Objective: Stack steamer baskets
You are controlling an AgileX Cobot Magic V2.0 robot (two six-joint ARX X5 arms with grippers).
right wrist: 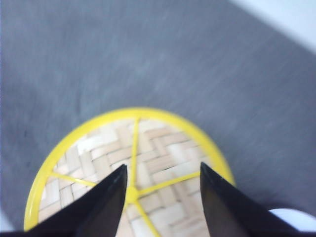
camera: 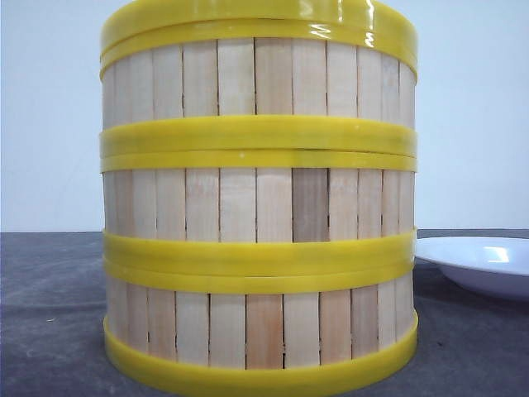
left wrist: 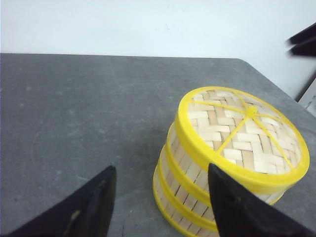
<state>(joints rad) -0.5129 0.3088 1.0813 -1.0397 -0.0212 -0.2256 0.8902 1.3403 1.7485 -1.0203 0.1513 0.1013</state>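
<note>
A dark grey tabletop (left wrist: 89, 108) runs back to a plain pale wall (camera: 50, 116). The right end effector (right wrist: 160, 190) hangs directly above the stack, its two black fingers (right wrist: 106, 202) spread apart with nothing between them; the yellow hub of the woven bamboo lid (right wrist: 148, 153) shows in the gap below. The left end effector (left wrist: 160, 197) is also spread and empty, poised above the tabletop just beside the stack, one finger (left wrist: 237, 207) overlapping the lid's rim in the wrist view; whether it touches cannot be told. The steamer baskets (camera: 258, 207) stand stacked three high, upright and aligned, their pale slat walls divided by thick yellow rims, with the lid (left wrist: 244, 133) seated on top. In the front view the stack fills most of the frame. A white plate (camera: 483, 263) lies on the tabletop near the stack's right side, apart from it.
</note>
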